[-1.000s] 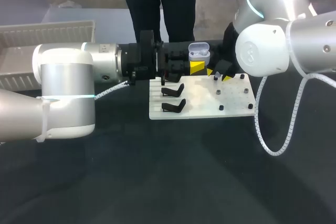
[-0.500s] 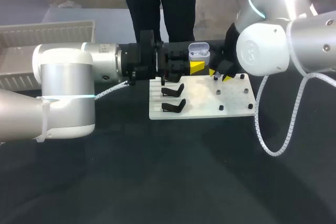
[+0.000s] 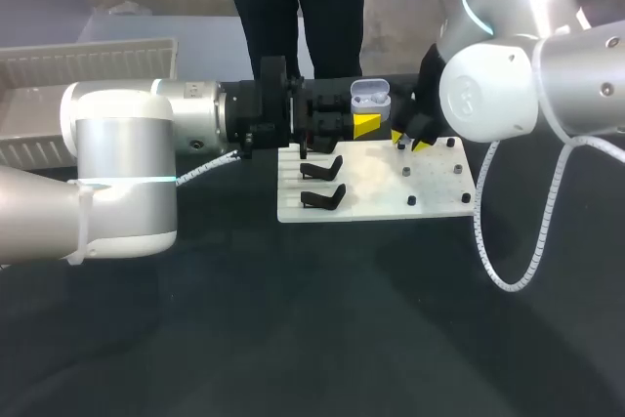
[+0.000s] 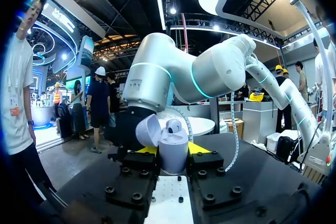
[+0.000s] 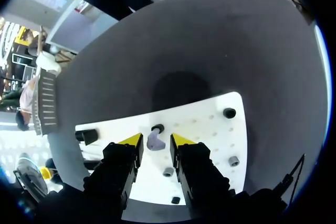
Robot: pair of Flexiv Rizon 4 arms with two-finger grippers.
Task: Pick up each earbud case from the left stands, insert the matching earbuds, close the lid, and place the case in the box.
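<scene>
One earbud (image 5: 155, 142) lies within the right pincer (image 5: 156, 139), touching neither tip.

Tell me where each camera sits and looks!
Head view: above and behind the robot, looking down; both arms show, left gripper holding the open earbud case, right gripper at the white board.
Left wrist view: on the left wrist, looking along its fingers past the case to the right arm.
Right wrist view: on the right wrist, looking down at the board; an earbud sits between its open fingers.
Shared: head and left wrist views both show the case.
</scene>
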